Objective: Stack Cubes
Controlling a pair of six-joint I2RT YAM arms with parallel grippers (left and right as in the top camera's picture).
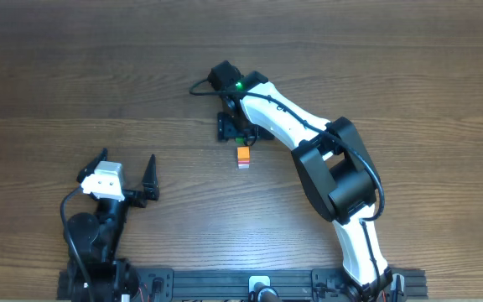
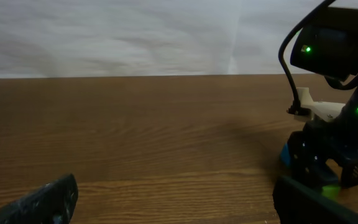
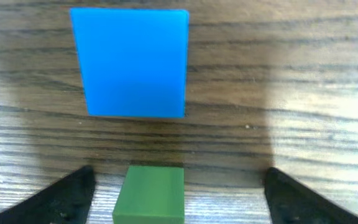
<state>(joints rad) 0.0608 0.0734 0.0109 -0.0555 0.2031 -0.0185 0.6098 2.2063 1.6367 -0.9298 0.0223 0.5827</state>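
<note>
Right end effector (image 3: 179, 177) stands with fingers apart. The green cube (image 3: 148, 193) sits between them with gaps either side. The blue cube (image 3: 129, 62) lies just beyond and the orange cube (image 1: 243, 154) nearby. Left end effector (image 1: 127, 159), also spread, hovers well apart above the surface (image 1: 392, 67).

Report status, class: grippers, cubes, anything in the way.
Left gripper open, near its base. Right gripper open around green cube, not clamped. Blue cube just beyond; orange cube apart. Nothing blocking.
</note>
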